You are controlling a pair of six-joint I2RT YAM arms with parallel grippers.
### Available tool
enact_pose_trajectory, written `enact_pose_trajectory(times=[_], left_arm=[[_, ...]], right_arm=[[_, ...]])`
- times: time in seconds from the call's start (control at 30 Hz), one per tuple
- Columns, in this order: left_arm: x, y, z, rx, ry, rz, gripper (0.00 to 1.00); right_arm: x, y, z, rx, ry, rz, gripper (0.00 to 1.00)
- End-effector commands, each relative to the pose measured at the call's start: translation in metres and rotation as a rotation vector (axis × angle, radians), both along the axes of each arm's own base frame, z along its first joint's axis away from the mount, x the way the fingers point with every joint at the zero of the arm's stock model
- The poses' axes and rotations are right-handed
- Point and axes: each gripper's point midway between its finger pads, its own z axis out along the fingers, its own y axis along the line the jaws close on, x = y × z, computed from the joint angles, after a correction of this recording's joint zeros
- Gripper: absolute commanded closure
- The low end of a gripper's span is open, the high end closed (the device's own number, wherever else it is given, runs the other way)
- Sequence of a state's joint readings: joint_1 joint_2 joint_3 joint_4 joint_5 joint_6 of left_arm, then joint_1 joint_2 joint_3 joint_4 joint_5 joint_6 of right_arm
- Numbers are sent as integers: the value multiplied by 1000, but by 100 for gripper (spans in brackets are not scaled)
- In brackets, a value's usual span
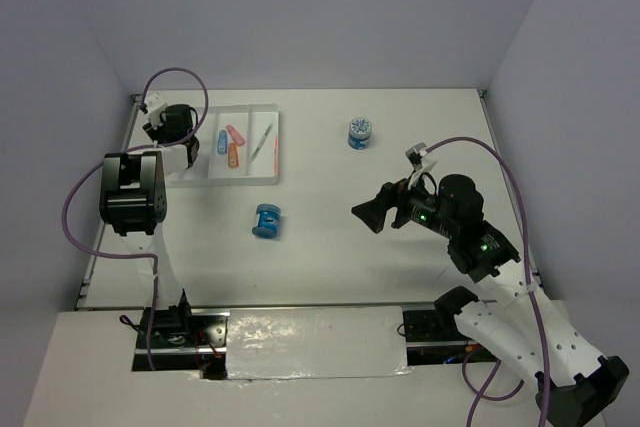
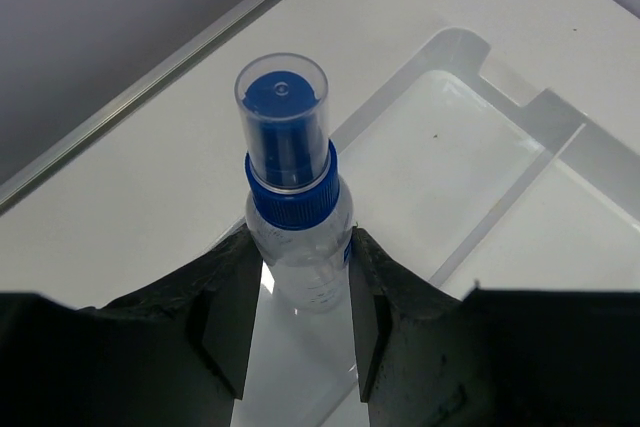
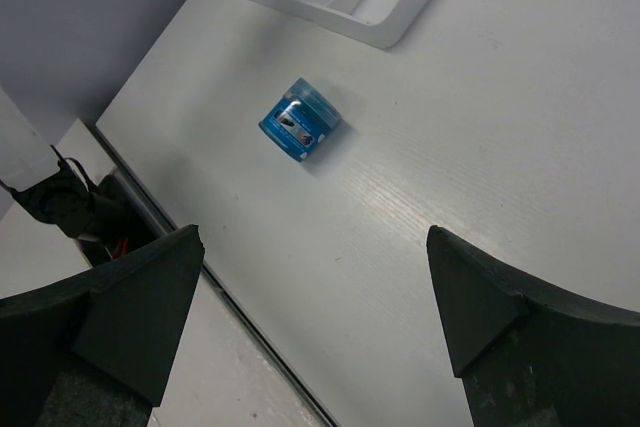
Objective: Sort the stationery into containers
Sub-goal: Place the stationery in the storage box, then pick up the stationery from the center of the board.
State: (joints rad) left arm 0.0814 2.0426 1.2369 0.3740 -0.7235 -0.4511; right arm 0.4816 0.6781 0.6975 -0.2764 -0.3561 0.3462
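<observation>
The white divided tray [image 1: 256, 170] lies at the far left of the table. In it are a blue stub [image 1: 221, 142], a pink stub [image 1: 236, 134], an orange stub [image 1: 233, 155] and a thin grey-green pen [image 1: 263, 139]. My left gripper [image 1: 186, 153] hangs over the tray's left end. It is opening around a small clear bottle [image 2: 296, 209] with a blue cap, just above a tray compartment [image 2: 450, 157]. One blue spool [image 1: 267, 220] lies mid-table and another [image 1: 360, 133] stands farther back. My right gripper [image 1: 366, 213] hovers open, right of the near spool [image 3: 300, 120].
A raised rail [image 2: 150, 87] runs along the table's left edge, close to the tray. The table's near edge, with cables below it [image 3: 60, 202], shows in the right wrist view. White walls close off the back and both sides.
</observation>
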Motion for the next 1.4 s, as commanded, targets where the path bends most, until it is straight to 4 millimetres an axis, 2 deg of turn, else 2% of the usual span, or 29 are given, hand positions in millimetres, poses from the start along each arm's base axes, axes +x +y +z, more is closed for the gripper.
enact_pose_trajectory(times=[0.0,0.2,0.23,0.27,0.37,0.53,0.63,0.67,0.77,0.8,0.87,0.9,0.97,1.0,1.03,1.1,1.13,1.17,1.2,1.23,1.3,1.33,1.37], left_arm=[[10,2,34,21,-117,40,51],[8,2,34,33,-112,50,42],[8,2,34,35,-113,52,43],[8,0,34,40,-108,47,50],[9,0,35,46,-106,49,47],[6,1,36,48,-109,60,26],[3,-1,43,69,-104,82,3],[3,-4,44,75,-98,73,1],[6,-11,68,132,-95,73,1],[14,-23,85,139,-117,58,1],[15,-37,103,152,-115,48,1],[17,-42,126,149,-155,47,1],[14,-52,144,130,-171,31,1],[12,-57,175,109,-224,19,1],[8,-68,179,76,-208,-9,1],[0,-81,219,26,-260,-69,1],[2,-99,223,-47,-265,-155,1],[-8,-108,214,-88,-192,-202,1],[-16,-116,230,-117,-207,-234,1],[-23,-130,230,-133,-200,-251,1],[-48,-124,228,-105,-195,-189,1],[-53,-122,225,-116,-203,-182,1],[-59,-120,215,-120,-187,-177,1]], right_arm=[[2,3,13,19,-58,16,0],[2,3,12,16,-56,17,0],[2,3,12,16,-56,17,0],[2,3,13,18,-59,17,0],[2,3,12,17,-57,18,0],[2,3,12,16,-57,20,0],[2,4,13,15,-56,22,0],[2,4,12,13,-54,23,0],[3,6,10,13,-48,28,0],[4,6,11,14,-51,26,0],[5,6,11,15,-46,25,0],[5,6,11,16,-47,27,0],[6,5,11,12,-46,18,0],[6,5,11,11,-49,14,0],[6,3,11,10,-51,5,0],[7,1,11,9,-54,-7,0],[8,0,11,8,-58,-16,0],[10,-1,11,7,-59,-25,0],[11,-2,11,4,-59,-34,0],[12,-4,12,0,-61,-47,0],[11,-4,12,1,-61,-44,0],[10,-4,12,0,-58,-40,0],[9,-3,11,0,-54,-32,0]])
